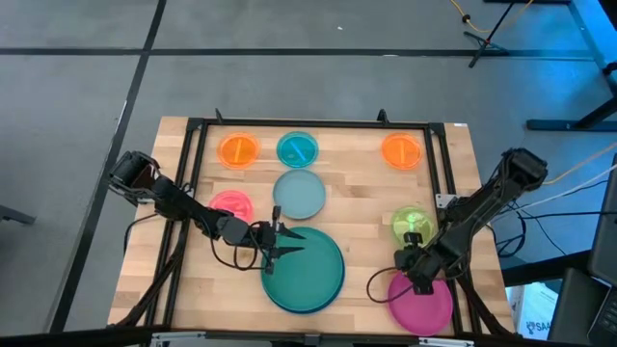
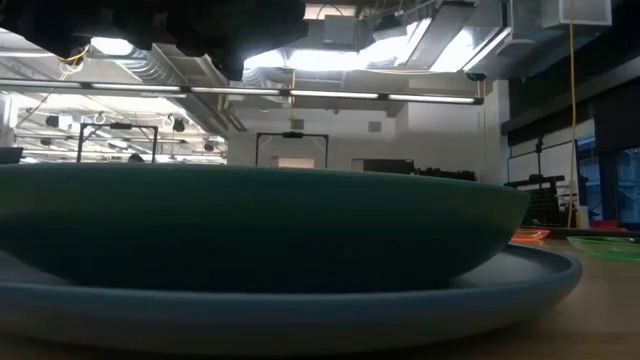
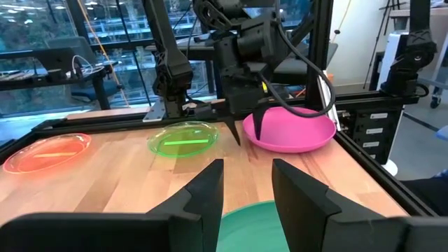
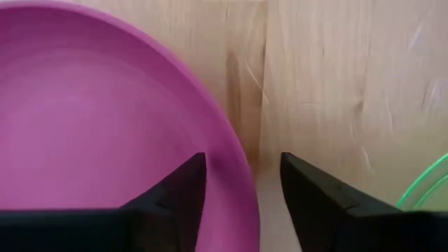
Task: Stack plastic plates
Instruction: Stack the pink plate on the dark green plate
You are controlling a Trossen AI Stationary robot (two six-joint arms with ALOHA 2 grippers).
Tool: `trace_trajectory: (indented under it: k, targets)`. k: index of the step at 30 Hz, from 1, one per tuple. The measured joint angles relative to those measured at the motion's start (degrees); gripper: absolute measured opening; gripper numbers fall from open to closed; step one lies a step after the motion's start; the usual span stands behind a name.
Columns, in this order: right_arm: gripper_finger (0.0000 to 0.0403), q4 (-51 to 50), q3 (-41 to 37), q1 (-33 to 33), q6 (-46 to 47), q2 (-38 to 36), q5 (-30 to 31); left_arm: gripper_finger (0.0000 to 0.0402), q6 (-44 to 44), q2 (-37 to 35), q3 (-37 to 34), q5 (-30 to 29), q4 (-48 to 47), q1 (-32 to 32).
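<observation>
A large green plate rests nested in a large blue plate at the table's near middle. My left gripper points level over the green plate's left rim, open, with nothing between its fingers. A magenta plate lies flat at the near right. My right gripper points down at its far-left rim, open. One of its fingers stands over the plate's inside and the other over the bare wood outside, and I see no touch.
A lime plate lies just beyond the magenta one. Farther back lie a pale teal plate, a pink plate, two orange plates and a small teal plate. A black frame borders the table.
</observation>
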Motion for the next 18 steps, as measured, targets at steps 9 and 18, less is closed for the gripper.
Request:
trace_trajectory:
  k: [9,18]
  targets:
    - [0.0042,0.21,0.04,-0.04,-2.52,0.75,-1.11,0.0114,-0.02,0.0,0.02,-0.98,-0.02,0.0]
    - [0.0017,0.04,0.0,-0.09,-3.21,-0.78,-1.44,0.0114,0.0,0.0,0.02,-1.01,0.0,0.07]
